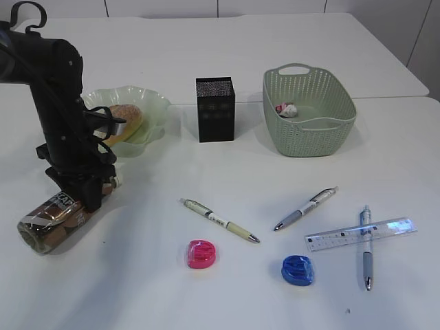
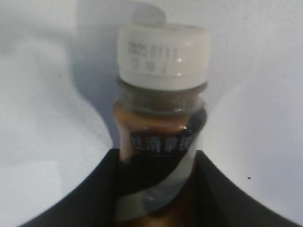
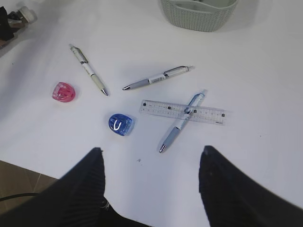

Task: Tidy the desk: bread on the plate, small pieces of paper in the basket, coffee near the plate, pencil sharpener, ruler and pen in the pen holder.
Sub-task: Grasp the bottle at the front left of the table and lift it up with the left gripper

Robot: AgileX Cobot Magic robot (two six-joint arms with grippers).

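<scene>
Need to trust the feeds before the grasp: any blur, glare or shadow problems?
Left wrist view: coffee fills the frame, soft-focused, its shadow on the desk. Right wrist view: sharp; dark fingers block the bottom. Exterior view: even light, slight glare on the ruler.
</scene>
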